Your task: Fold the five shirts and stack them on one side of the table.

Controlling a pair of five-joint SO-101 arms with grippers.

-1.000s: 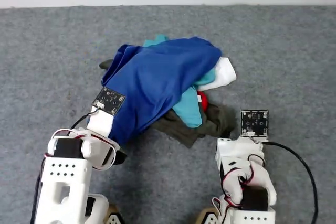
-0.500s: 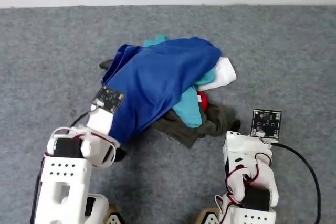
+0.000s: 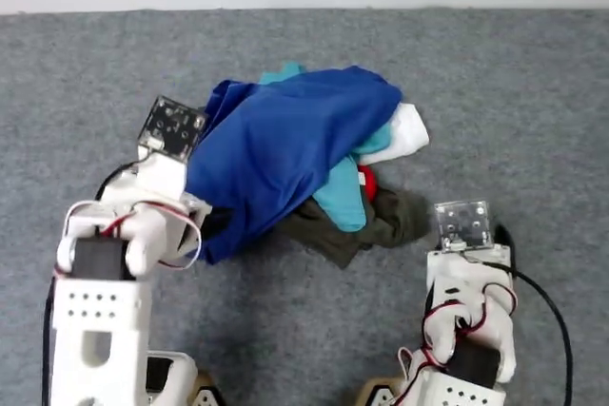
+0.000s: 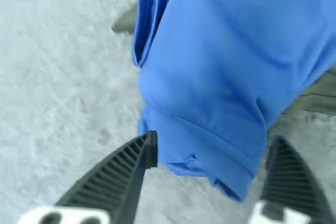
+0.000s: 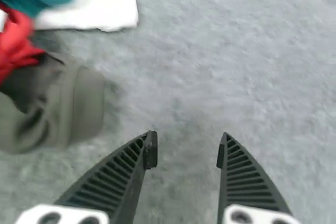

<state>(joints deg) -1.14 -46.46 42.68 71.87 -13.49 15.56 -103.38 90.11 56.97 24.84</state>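
The plain blue shirt [image 3: 285, 149] fills the space between the left gripper's [image 4: 212, 145] black, ribbed fingers [image 4: 126, 171]. Beyond it are a teal shirt [image 3: 344, 195], a white shirt [image 3: 407, 132], a red shirt [image 3: 366, 181] and a dull olive shirt [image 3: 381, 221], all unpatterned, the olive one nearest the right gripper [image 5: 186, 148], whose fingers [image 5: 131, 174] are also black and ribbed. The table [image 3: 533, 102] is mottled grey, and the arms [image 3: 95, 320] are white with red, white and black wires [image 3: 447, 311].
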